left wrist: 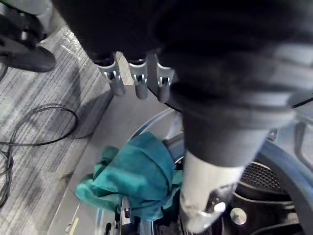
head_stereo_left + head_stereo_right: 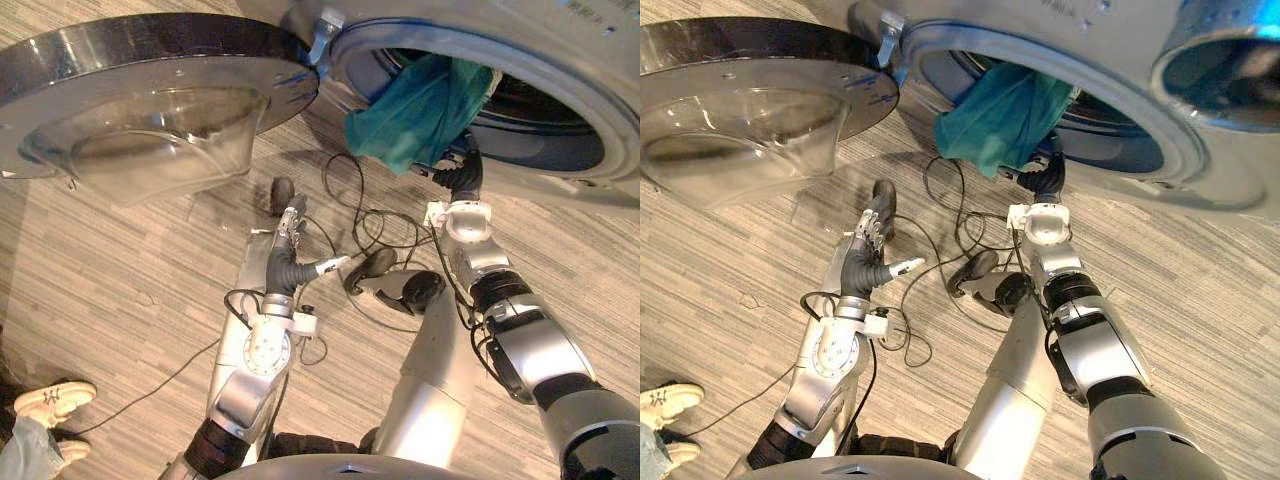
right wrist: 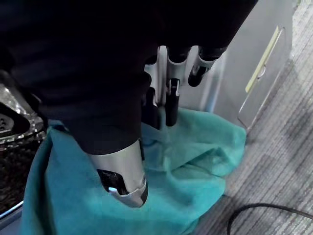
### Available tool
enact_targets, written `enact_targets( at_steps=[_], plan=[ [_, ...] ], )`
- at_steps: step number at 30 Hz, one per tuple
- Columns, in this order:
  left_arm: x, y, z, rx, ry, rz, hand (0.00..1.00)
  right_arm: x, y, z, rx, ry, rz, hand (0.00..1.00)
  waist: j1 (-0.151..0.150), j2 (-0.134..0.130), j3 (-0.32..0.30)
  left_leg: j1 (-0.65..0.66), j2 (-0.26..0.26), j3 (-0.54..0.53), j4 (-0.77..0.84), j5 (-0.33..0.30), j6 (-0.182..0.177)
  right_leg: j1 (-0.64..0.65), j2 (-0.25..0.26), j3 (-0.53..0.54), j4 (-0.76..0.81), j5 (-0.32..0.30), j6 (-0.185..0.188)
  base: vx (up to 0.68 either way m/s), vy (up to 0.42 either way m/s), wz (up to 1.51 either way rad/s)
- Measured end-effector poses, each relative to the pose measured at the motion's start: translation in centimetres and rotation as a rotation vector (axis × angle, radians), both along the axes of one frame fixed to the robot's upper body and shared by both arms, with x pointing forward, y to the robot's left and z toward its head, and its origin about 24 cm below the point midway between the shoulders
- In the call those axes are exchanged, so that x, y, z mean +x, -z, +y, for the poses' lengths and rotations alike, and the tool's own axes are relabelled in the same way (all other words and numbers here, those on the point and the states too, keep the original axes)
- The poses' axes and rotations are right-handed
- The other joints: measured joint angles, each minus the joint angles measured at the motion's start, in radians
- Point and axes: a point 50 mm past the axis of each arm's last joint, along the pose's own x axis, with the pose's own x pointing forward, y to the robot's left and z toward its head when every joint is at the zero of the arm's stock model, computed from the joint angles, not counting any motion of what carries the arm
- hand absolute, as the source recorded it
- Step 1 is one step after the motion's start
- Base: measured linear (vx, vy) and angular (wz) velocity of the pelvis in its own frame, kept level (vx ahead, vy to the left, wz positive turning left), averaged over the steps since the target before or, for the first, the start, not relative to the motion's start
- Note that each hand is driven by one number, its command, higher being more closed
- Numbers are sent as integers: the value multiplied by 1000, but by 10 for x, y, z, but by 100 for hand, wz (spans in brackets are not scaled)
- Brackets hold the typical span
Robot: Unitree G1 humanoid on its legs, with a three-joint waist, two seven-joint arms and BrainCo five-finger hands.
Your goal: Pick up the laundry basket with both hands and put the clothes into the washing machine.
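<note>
Nearly done, I judge: my right hand [image 3: 171, 98] closes on the teal cloth [image 2: 415, 110] overhanging the washing machine [image 2: 560, 60]; my left hand [image 2: 865, 250] hangs open.

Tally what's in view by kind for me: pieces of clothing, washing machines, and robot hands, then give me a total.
Teal cloth: 1
Washing machine: 1
Robot hands: 2 (left hand, right hand)
Total: 4

Soft matt teal cloth [image 2: 415, 110]
</note>
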Motion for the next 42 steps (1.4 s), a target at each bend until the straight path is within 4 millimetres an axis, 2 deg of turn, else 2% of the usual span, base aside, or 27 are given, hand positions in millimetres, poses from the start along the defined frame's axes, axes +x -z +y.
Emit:
enact_targets(
  at_steps=[3,4,5,6,7,8,11,12,13,14,15,17,20,21,22,23,26,29,33,37,40,42],
  plan=[
    [-1,-6,-2,-33,-12,-12,0,3,-15,0,95,38,-60,100,1,9,0,-32,-11,-8,-12,2,-3,-35,-3,-2,7,2,6,-88,79,12],
    [2,-6,0,-30,-25,-9,0,4,-24,-7,178,72,-97,100,2,10,0,-49,-5,1,-14,-10,-9,-51,-20,-5,-17,3,3,-72,19,31],
    [2,-6,0,-34,-27,-6,0,4,-28,-9,210,81,-110,100,8,11,0,-71,-5,-20,105,-36,4,-58,-28,-9,-18,3,3,-83,79,-1],
    [2,-6,1,-39,-41,-1,0,4,-34,-11,246,82,-135,100,34,15,1,-66,1,-47,237,-109,13,-69,-27,-15,-12,18,27,-77,115,-43],
    [2,-6,2,-42,-47,1,0,4,-38,-11,256,81,-150,100,45,23,2,-29,10,-57,205,-144,3,-75,-20,-15,6,39,30,-132,169,-27],
    [3,-7,2,-43,-51,-3,0,2,-44,-17,294,96,-187,100,37,42,1,-29,-1,-67,203,-188,-39,-90,-35,2,22,58,30,-177,137,12],
    [7,-8,1,-37,-61,-1,0,3,-71,-24,430,107,-295,100,38,54,5,-67,-13,-84,126,-164,-50,-122,-25,-13,32,62,59,-144,43,44],
    [7,-6,2,-32,-66,10,0,2,-71,-29,526,121,-317,100,34,56,4,-62,-14,-71,108,-158,-53,-91,-10,70,69,45,62,-101,-51,79],
    [7,-6,2,-31,-70,11,0,2,-73,-32,586,126,-331,100,35,56,4,-57,-11,-62,104,-153,-56,-66,-8,72,42,15,27,-85,-62,58],
    [7,-5,5,-33,-81,14,0,3,-75,-31,679,113,-350,100,43,63,4,-65,-6,-80,145,-130,-55,-73,-4,67,35,18,30,-44,-14,2],
    [8,-5,4,-34,-82,16,0,4,-86,-24,752,57,-390,100,52,65,6,-38,-4,-89,139,-122,-70,-79,-3,57,29,30,33,-26,44,-23],
    [9,-6,5,-34,-86,15,0,4,-93,-12,860,-13,-436,100,52,66,6,-53,6,-94,138,-105,-61,-98,5,53,24,58,26,-11,74,-26],
    [10,-6,7,-38,-109,18,0,0,-92,6,1050,-94,-500,100,48,66,6,-59,18,-97,149,-105,-66,-102,19,53,25,62,26,-12,36,-14],
    [11,-6,9,-40,-118,18,0,-3,-91,16,1098,-134,-511,100,47,65,6,-59,25,-96,155,-105,-66,-100,25,53,25,66,22,7,28,-19],
    [12,-6,11,-41,-133,20,0,-10,-87,35,1172,-206,-526,100,36,65,6,-57,36,-97,167,-113,-64,-95,34,53,25,70,21,6,23,-21],
    [12,-5,12,-39,-138,25,0,-15,-84,42,1200,-231,-531,100,35,65,6,-54,41,-97,172,-118,-67,-91,38,53,25,70,21,10,35,-21],
    [14,1,13,-19,-149,46,0,-41,-63,79,1326,-333,-537,100,11,62,6,-20,62,-95,181,-134,-67,-57,63,57,14,72,24,7,47,-20],
    [16,9,12,2,-149,76,0,-58,-44,92,1397,-338,-529,100,-11,54,5,24,77,-88,170,-146,-70,-24,84,66,-11,78,33,-4,50,-23],
    [15,15,8,25,-130,100,0,-66,-26,86,1419,-273,-530,100,-40,38,8,87,94,-66,125,-147,-65,26,107,71,-67,102,35,-11,62,-19],
    [16,15,7,28,-126,97,0,-65,-35,78,1413,-249,-578,100,-45,22,9,110,97,-64,111,-143,-70,46,116,71,-86,112,26,9,35,-4],
    [15,15,10,40,-124,90,0,-50,-65,71,1417,-236,-636,100,-46,15,13,109,93,-67,104,-142,-71,50,113,64,-91,113,26,19,33,4],
    [15,15,10,43,-115,87,0,-33,-93,62,1396,-219,-663,100,-38,12,15,105,88,-74,100,-139,-74,53,111,55,-94,113,26,16,29,11]
  ],
)
